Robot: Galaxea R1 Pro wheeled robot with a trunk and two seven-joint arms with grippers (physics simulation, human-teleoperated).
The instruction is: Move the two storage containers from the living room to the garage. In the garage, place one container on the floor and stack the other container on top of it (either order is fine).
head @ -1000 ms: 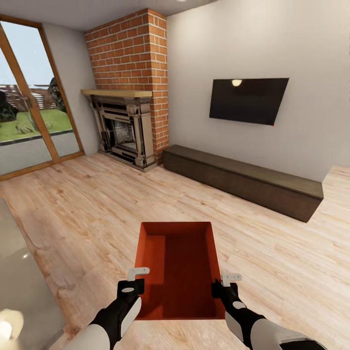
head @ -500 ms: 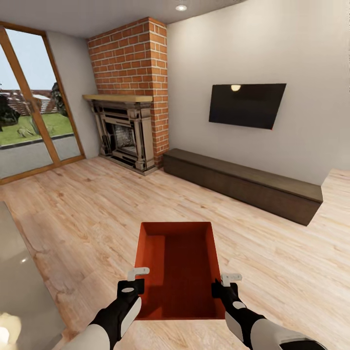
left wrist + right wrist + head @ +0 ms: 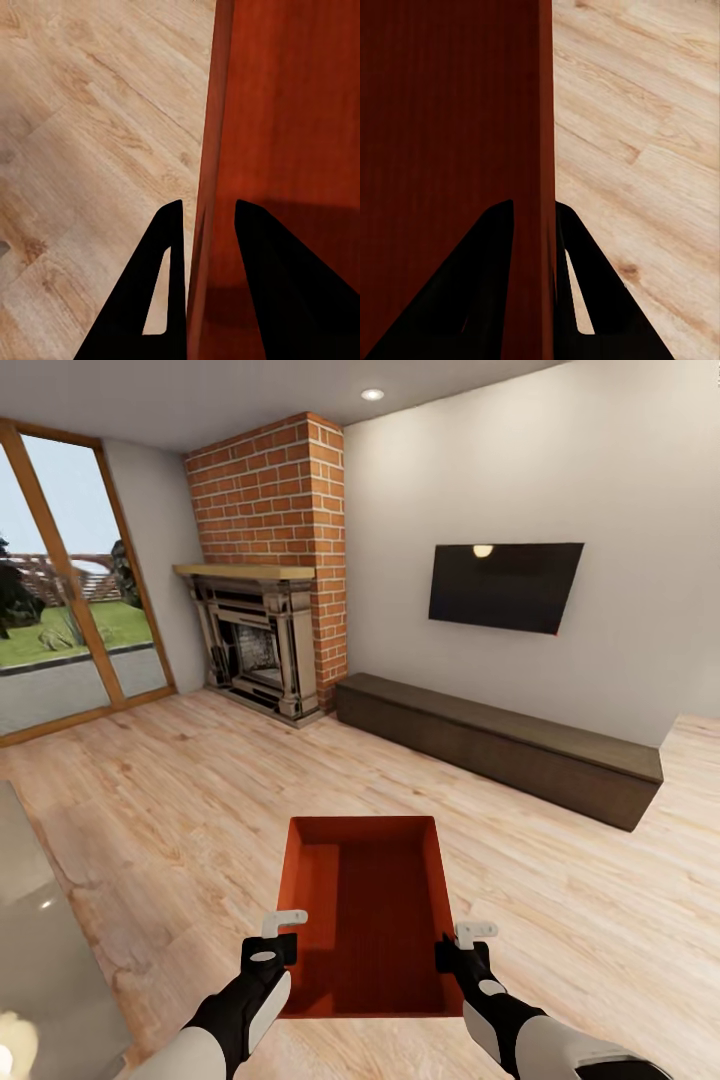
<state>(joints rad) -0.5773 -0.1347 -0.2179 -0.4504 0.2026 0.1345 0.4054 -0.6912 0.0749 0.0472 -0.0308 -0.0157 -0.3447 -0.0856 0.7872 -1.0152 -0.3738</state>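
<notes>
Currently one red-orange container is carried in front of the robot, open top up, above the light wood floor of the living room. Left gripper is clamped on the container's left wall: in the left wrist view its fingers straddle the thin wall, one finger outside over the planks, the other inside against the dark red interior. Right gripper is clamped on the right wall in the same manner; in the right wrist view its fingers sit on either side of the wall, only the outer one close against it. Both grips are near the container's end closest to the robot. Ahead, a red-brick fireplace stands at the room corner, with a glazed door to its left showing grass outside. A black TV hangs on the white wall, above a long low dark bench. A pale grey surface lies at the head view's lower left edge. One ceiling spotlight is lit.
</notes>
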